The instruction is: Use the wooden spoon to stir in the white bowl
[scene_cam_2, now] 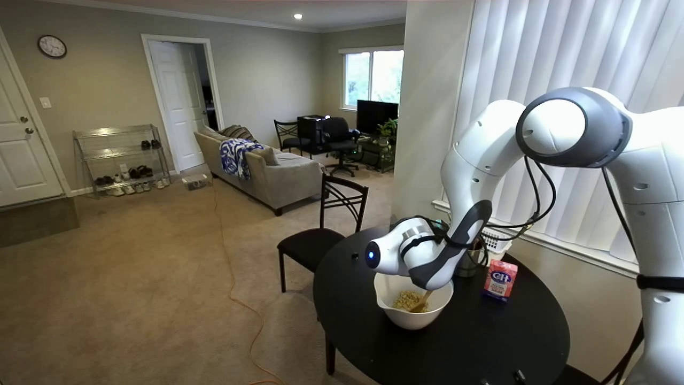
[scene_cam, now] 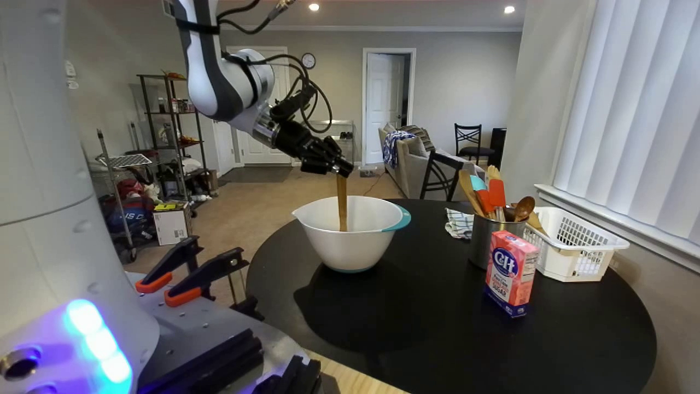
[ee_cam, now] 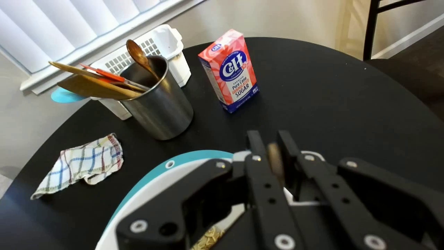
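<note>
Our gripper [ee_cam: 270, 140] pinches the wooden spoon [scene_cam: 342, 202] near the top of its handle, though blur in the wrist view hides how firmly the jaws bear on the wood. The spoon stands in the white bowl [scene_cam: 355, 249], its lower end among the yellowish pieces [scene_cam_2: 403, 299], and the bowl sits on the table [scene_cam: 426, 339], nearer the edge away from the window blinds [scene_cam: 629, 109] than the edge beneath them.

The hold worries us most: gripped only high up, the spoon could twist or swing askew as the pieces drag on it, and if the jaws eased apart it would probably tip against the rim. Next comes the bowl. We see nothing bracing it, so a sweep that drives the spoon into the wall could shove it along the table, perhaps towards that nearer edge, or tilt it. A quick, shallow pass might flick pieces over the rim. Dipping too far could bring the gripper down onto the rim. The sugar box [scene_cam: 511, 273] and the metal holder [ee_cam: 164, 111] stand apart from the bowl, closer to the window blinds, so small circles should miss both.
</note>
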